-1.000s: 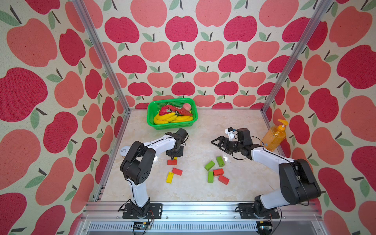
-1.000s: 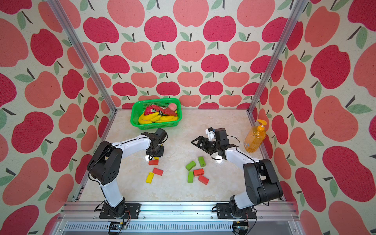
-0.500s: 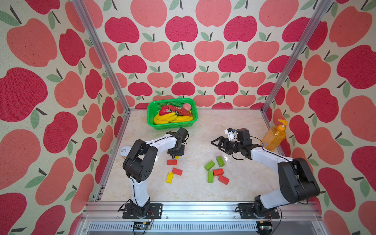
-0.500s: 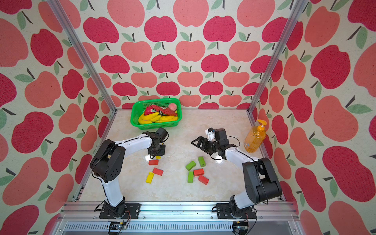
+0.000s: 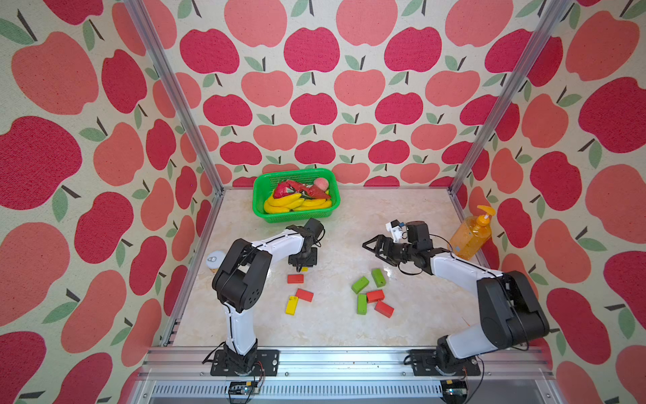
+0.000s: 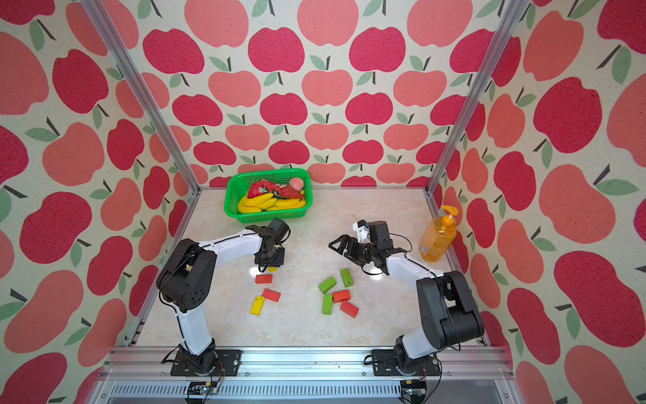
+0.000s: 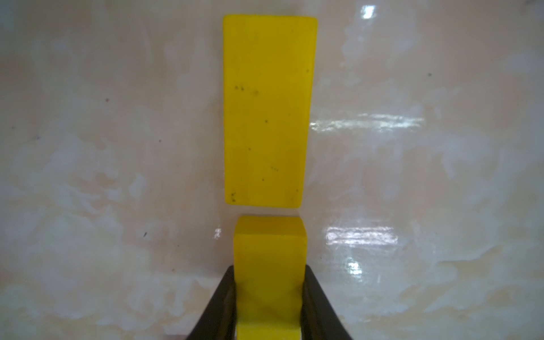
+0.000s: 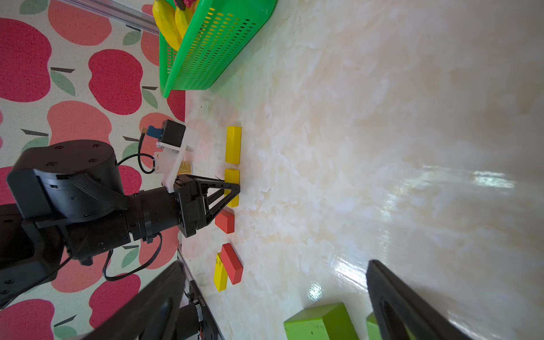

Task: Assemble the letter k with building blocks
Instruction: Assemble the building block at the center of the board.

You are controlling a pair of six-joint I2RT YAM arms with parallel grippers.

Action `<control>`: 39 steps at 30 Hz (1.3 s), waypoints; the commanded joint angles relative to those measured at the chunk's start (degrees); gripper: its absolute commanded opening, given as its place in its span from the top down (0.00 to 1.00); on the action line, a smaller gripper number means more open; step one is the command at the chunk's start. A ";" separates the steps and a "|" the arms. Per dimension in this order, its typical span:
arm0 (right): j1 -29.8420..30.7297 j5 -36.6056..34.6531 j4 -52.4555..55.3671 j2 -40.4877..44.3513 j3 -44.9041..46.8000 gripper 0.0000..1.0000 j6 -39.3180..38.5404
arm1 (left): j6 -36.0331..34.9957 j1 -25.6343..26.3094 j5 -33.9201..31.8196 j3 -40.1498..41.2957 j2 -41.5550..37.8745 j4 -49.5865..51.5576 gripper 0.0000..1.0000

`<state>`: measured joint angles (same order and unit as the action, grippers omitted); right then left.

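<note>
My left gripper [image 7: 269, 273] is shut on a yellow block [image 7: 269, 253], held down at the table end to end with a second yellow block [image 7: 266, 109] lying flat. In both top views the left gripper [image 5: 303, 260] [image 6: 270, 259] covers most of that pair. In front of it lie two red blocks [image 5: 295, 278] [image 5: 304, 295] and a yellow one [image 5: 291, 305]. To the right, three green blocks [image 5: 360, 284] and two red ones [image 5: 375, 296] lie bunched. My right gripper [image 5: 372, 246] [image 8: 275, 265] hangs open and empty just behind them.
A green basket [image 5: 258, 196] of toy bananas and fruit stands at the back. An orange soap bottle [image 5: 470, 238] stands by the right wall. A small round can [image 5: 215, 259] sits at the table's left edge beside my left arm.
The left arm's elbow has drifted slightly to the right. The left gripper has moved slightly back with its yellow block; the right gripper stays where it was, and the loose blocks in front have not moved.
</note>
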<state>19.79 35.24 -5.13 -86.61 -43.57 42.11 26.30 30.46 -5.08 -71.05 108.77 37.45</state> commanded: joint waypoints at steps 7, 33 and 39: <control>-0.38 -0.18 -0.59 -0.93 -0.22 0.01 -0.21 | 1.10 -0.89 -0.60 -0.25 3.11 -0.07 0.69; -0.37 -0.16 -0.59 -1.53 -0.42 0.01 -0.35 | 0.31 -1.77 -1.07 -1.11 4.95 0.44 0.67; -0.37 -0.09 -0.60 -2.01 -0.53 0.01 -0.30 | 0.33 -1.74 -0.19 -1.53 6.01 0.52 0.63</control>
<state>19.79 35.24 -5.13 -87.48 -43.57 42.11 26.28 29.21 -4.67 -73.60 110.87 37.39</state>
